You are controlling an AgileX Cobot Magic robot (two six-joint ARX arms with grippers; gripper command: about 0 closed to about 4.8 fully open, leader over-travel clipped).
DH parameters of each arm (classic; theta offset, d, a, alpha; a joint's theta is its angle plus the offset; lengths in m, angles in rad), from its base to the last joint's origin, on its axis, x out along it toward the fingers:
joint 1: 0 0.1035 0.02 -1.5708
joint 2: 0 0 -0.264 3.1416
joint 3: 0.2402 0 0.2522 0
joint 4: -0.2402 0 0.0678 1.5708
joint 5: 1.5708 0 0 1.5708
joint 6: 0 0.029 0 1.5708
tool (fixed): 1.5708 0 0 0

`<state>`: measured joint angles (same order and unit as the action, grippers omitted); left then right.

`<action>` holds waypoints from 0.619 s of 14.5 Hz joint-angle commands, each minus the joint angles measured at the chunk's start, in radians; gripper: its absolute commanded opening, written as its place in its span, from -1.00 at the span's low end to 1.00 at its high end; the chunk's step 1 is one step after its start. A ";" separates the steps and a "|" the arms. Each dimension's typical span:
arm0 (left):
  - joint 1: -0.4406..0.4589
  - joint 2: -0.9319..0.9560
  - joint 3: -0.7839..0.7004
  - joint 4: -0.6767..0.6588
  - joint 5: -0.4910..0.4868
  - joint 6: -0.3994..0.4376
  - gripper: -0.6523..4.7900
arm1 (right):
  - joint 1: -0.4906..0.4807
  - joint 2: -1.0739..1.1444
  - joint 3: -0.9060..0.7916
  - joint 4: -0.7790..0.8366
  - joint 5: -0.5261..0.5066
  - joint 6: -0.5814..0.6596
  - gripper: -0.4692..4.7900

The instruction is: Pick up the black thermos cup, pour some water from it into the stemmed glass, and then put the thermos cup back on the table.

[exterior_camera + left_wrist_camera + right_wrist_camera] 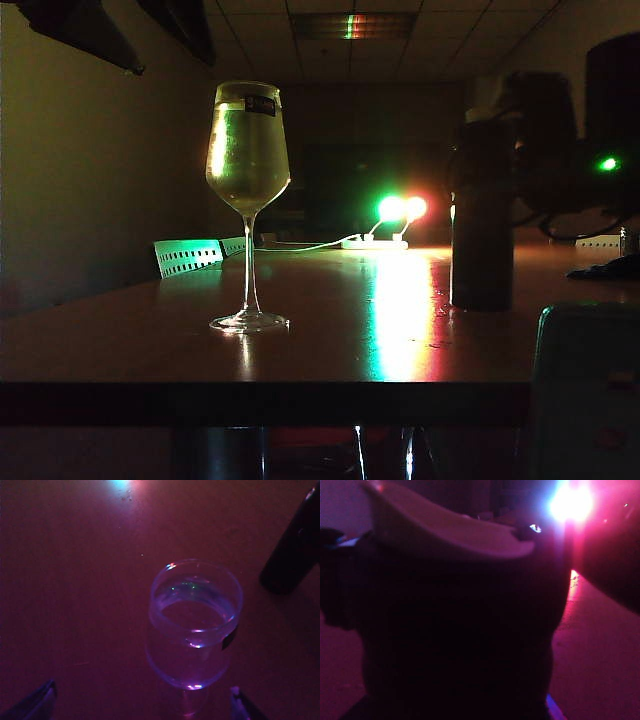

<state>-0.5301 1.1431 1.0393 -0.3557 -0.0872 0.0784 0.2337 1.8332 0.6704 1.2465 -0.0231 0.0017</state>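
Filling the right wrist view, the thermos [455, 630] stands on the bench [330, 340] at right of the exterior view, right gripper [540, 150] around it; grip uncertain. Left gripper [142, 700], jaws apart, hovers over the glass [248, 150], already holding liquid. Next: release and withdraw, likely.

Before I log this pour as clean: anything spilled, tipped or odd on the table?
Nothing stands out. The stemmed glass stands upright holding liquid, the black thermos cup is upright on the table, and no puddle shows, though the room is dark.
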 commanded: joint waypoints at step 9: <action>0.000 -0.003 0.003 -0.005 0.000 0.004 1.00 | 0.000 -0.004 0.005 0.007 -0.002 -0.003 0.21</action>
<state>-0.5301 1.1431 1.0393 -0.3634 -0.0875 0.0784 0.2337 1.8347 0.6701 1.2430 -0.0231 0.0013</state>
